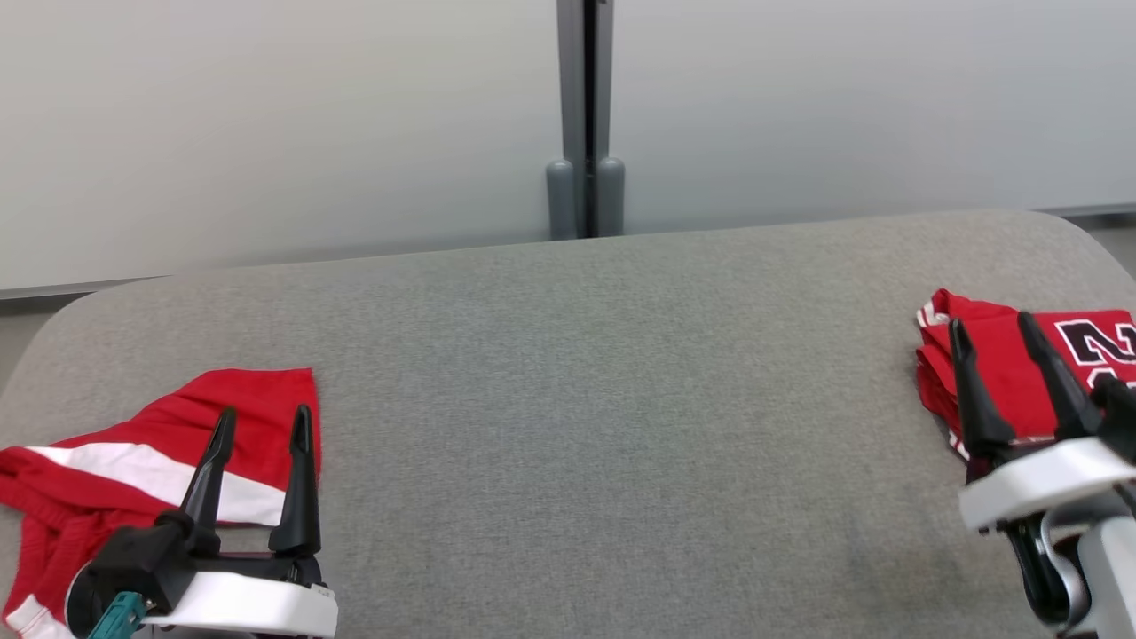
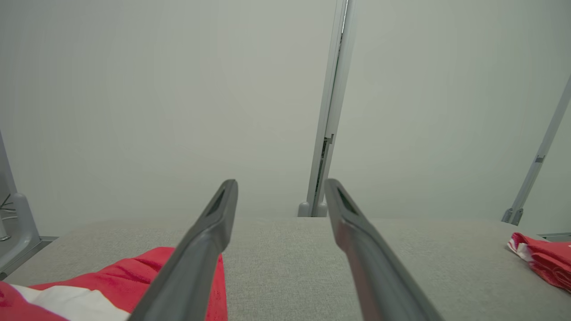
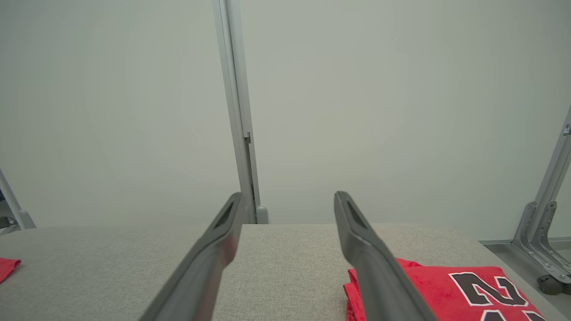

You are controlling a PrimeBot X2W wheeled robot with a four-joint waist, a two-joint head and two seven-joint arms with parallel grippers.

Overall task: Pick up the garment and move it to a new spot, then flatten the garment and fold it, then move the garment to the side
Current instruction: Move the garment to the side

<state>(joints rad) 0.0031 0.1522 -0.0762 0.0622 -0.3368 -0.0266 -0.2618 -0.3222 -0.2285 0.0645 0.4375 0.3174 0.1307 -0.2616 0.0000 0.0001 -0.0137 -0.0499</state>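
A red garment with a white stripe (image 1: 151, 461) lies loosely rumpled on the grey table's near left; it also shows in the left wrist view (image 2: 111, 285). My left gripper (image 1: 264, 413) hovers over its right part, open and empty, fingers spread (image 2: 280, 183). A second red garment with black-and-white numbers (image 1: 1021, 373) lies folded at the table's right edge, also seen in the right wrist view (image 3: 446, 290). My right gripper (image 1: 991, 321) stands over its left side, open with nothing between the fingers (image 3: 288, 195).
The grey fabric-covered table (image 1: 603, 399) has rounded far corners and a wide bare middle. Behind it stands a pale partition wall with a grey post (image 1: 585, 115) at its centre. A metal frame leg (image 3: 544, 232) stands off the table's right end.
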